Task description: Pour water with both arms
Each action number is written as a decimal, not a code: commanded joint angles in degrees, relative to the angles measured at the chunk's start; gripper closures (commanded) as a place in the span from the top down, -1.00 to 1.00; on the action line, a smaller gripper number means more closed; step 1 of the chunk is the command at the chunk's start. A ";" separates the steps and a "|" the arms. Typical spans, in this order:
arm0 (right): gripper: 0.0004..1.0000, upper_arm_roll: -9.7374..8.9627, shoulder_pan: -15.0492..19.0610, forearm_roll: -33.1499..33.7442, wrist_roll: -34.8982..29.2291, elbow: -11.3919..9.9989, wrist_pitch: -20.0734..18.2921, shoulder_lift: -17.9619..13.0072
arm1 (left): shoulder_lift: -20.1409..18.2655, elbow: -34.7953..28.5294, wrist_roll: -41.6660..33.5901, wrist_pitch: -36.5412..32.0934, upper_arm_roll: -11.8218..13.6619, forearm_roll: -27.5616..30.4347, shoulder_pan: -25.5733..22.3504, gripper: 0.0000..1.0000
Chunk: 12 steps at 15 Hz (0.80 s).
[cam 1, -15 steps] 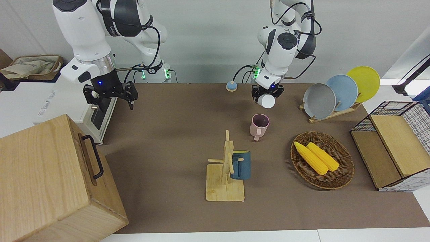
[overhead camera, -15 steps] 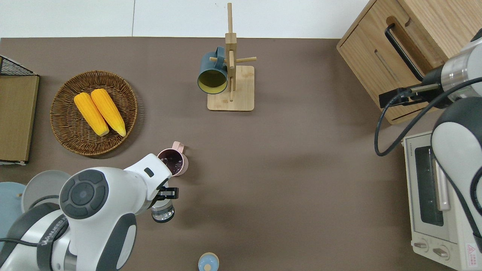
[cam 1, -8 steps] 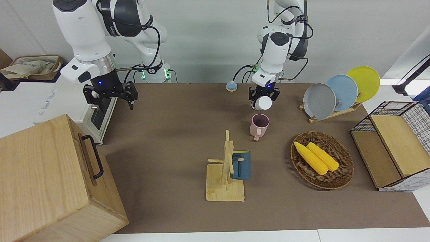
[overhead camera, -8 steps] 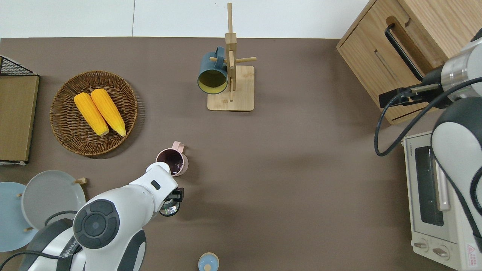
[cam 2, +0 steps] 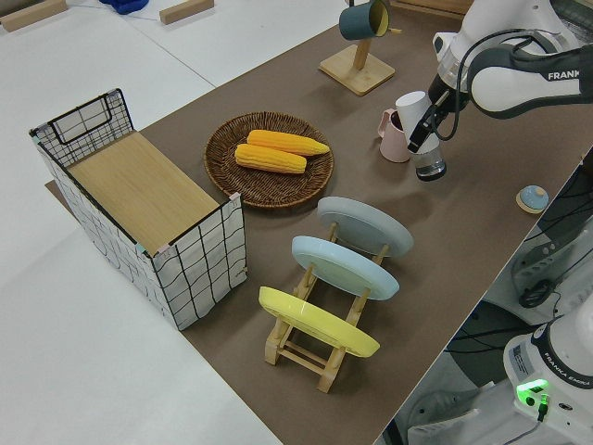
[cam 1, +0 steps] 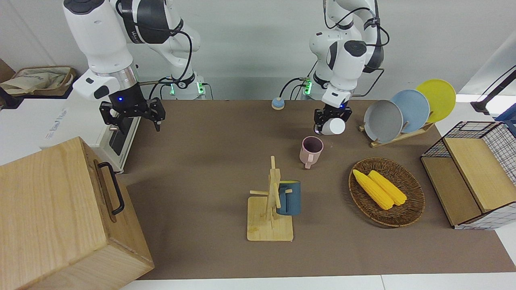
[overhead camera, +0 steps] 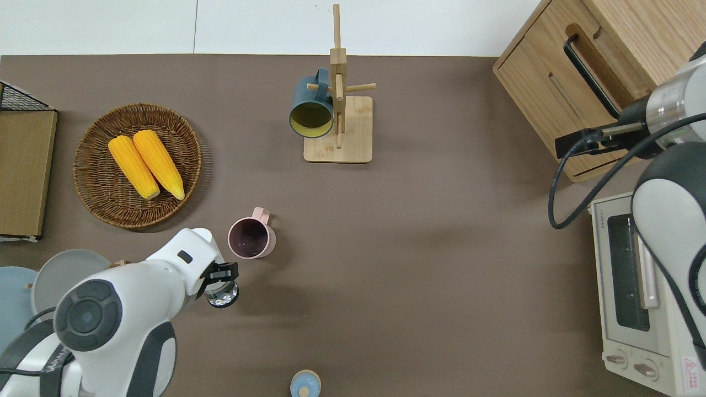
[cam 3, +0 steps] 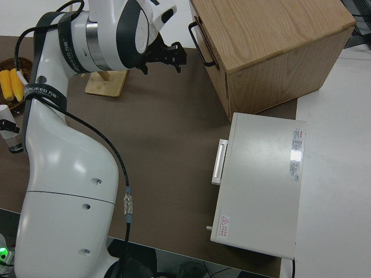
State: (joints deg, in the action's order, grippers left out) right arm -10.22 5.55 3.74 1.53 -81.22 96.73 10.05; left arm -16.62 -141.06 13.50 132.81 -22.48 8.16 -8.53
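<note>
The left gripper is clamped on a clear glass cup with a white upper part, holding it tilted in the air over bare brown table, just beside the pink mug on the side nearer the robots and toward the left arm's end. The pink mug stands upright on the table with its handle pointing away from the robots, apart from the cup.

The right arm is parked; its gripper hangs with the fingers apart.

Farther from the robots than the pink mug, a dark blue mug hangs on a wooden mug tree. Toward the left arm's end of the table, a round wicker basket holds two yellow corn cobs. A small blue round knob-like object lies on the table nearer to the robots than the pink mug.
</note>
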 commanded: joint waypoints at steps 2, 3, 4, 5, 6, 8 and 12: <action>0.98 -0.68 0.95 -0.66 1.02 -0.78 0.39 -0.91 | -1.84 4.64 -1.38 0.87 -0.11 -1.65 -8.51 -0.73; 0.99 -0.68 0.95 -0.66 1.02 -0.78 0.39 -0.91 | -1.49 6.83 -1.29 0.87 -0.11 -1.66 -9.48 -0.73; 0.99 -0.68 0.95 -0.66 1.02 -0.78 0.39 -0.91 | -1.32 8.94 -1.29 1.04 -0.11 -1.74 -11.06 -0.73; 0.99 -0.68 0.95 -0.66 1.02 -0.78 0.39 -0.91 | -0.79 11.31 -1.37 1.74 -0.11 -2.18 -12.81 -0.73; 0.99 -0.68 0.95 -0.66 1.02 -0.78 0.39 -0.91 | 0.00 14.21 -1.38 2.01 -0.11 -2.97 -14.39 -0.73; 0.99 -0.68 0.95 -0.66 1.02 -0.78 0.39 -0.91 | 2.28 20.01 -1.46 2.01 -0.11 -3.94 -16.77 -0.73; 0.99 -0.68 0.95 -0.66 1.02 -0.78 0.39 -0.91 | 7.46 30.73 -1.55 2.01 0.07 -7.81 -20.73 -0.73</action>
State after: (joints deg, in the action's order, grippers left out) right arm -10.22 5.55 3.74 1.53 -81.22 96.73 10.05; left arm -14.68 -120.21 12.05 135.07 -22.05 3.25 -26.38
